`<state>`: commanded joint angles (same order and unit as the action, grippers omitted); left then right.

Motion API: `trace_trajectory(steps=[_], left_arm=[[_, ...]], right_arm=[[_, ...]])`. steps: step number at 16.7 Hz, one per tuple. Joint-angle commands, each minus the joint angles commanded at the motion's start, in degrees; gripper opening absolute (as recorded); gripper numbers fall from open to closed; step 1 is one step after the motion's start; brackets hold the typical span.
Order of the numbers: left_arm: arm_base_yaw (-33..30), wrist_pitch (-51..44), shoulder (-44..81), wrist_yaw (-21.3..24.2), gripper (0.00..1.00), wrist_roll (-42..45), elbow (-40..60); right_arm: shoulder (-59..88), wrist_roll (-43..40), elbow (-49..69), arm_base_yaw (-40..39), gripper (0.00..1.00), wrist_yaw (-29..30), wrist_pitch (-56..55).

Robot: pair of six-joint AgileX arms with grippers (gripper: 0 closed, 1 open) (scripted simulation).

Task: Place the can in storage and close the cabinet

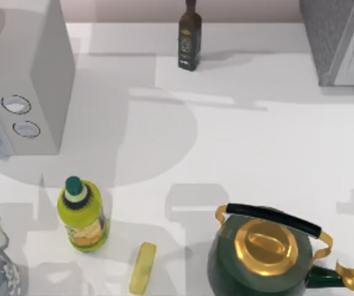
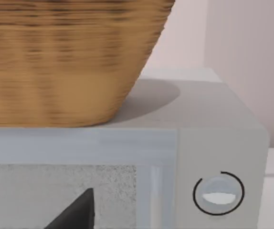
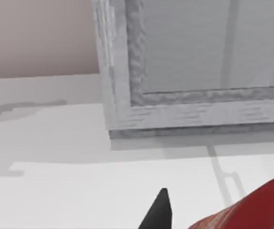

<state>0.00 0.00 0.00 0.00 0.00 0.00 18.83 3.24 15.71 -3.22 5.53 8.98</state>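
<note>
The right gripper (image 3: 163, 210) carries the red can (image 3: 251, 210) near the framed door (image 3: 194, 114) of the cabinet (image 1: 334, 40), at upper right, probably for storing; I cannot tell its grip.

One dark fingertip of the right gripper (image 3: 160, 212) juts up in the right wrist view. One dark fingertip of the left gripper (image 2: 77, 212) appears in the left wrist view.

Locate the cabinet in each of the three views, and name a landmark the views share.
Top view: the cabinet stands at the table's far right corner.
Left wrist view: not in it.
Right wrist view: its pale framed door faces the camera, beyond the can.
Shared landmark: the white table.
</note>
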Motion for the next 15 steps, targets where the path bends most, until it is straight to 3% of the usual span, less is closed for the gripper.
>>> trace_trajectory(steps=[6,15], left_arm=[[0.0,0.0,0.0,0.0,1.0,0.0,0.0],[0.0,0.0,0.0,0.0,1.0,0.0,0.0]], right_arm=[[-17.66,-3.12,-14.71,3.11,0.0,-5.2,-8.38],[-16.71,-3.08,-13.79,2.82,0.0,-5.18,-8.24]])
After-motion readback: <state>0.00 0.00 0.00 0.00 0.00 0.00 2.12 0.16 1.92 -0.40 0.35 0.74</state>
